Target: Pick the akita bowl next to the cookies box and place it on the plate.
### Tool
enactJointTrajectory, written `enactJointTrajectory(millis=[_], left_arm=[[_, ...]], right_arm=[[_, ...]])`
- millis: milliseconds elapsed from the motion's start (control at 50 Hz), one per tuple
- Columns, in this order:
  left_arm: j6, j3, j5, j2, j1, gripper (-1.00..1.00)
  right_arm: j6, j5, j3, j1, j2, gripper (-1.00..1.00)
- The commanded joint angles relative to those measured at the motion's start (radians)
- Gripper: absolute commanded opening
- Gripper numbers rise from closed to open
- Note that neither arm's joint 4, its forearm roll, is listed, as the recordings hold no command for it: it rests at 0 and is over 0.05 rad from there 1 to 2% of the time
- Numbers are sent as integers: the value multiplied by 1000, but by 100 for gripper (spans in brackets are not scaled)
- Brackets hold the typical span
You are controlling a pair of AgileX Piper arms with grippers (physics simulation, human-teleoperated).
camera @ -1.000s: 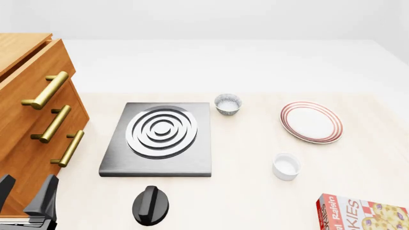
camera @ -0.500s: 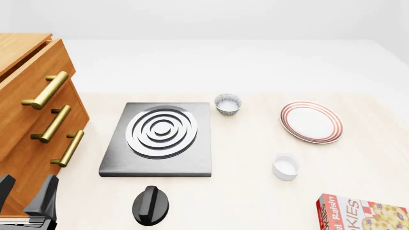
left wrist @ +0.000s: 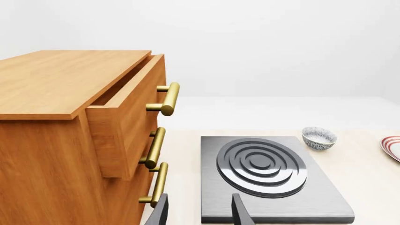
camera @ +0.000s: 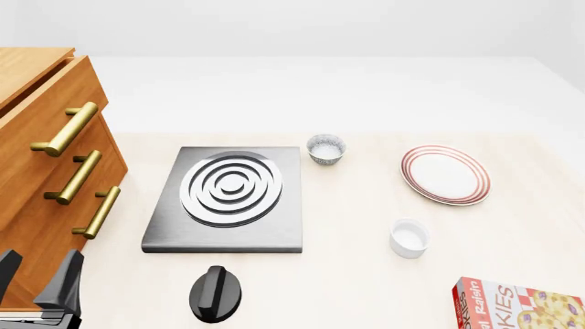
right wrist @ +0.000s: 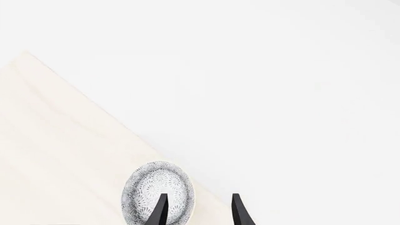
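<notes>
In the right wrist view a grey-and-white patterned akita bowl (right wrist: 156,194) sits near the table's edge, its patterned side towards the camera. My right gripper (right wrist: 198,213) is open just short of it, one fingertip (right wrist: 160,211) overlapping the bowl in the picture. Neither this bowl nor the right gripper shows in the front view. The cookies box (camera: 518,308) lies at the near right corner. The red-ringed plate (camera: 445,174) rests at the far right. My left gripper (camera: 37,274) stands open beside the cabinet, holding nothing.
A look-alike bowl (camera: 327,149) stands by the back right corner of the stove burner plate (camera: 226,199). A plain white cup (camera: 409,237) sits between plate and box. A black knob (camera: 218,293) lies near the front. A wooden drawer cabinet (camera: 46,171) with its top drawer ajar fills the left.
</notes>
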Motion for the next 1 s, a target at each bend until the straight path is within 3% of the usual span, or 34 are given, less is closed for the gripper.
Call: enactJointTrajectory(millis=[20, 1000], left_arm=[[0, 0, 0, 0, 0, 100], [0, 0, 0, 0, 0, 100]], right_arm=[[-3, -41, 22, 18, 30, 100], [-59, -164, 20, -7, 223, 100]])
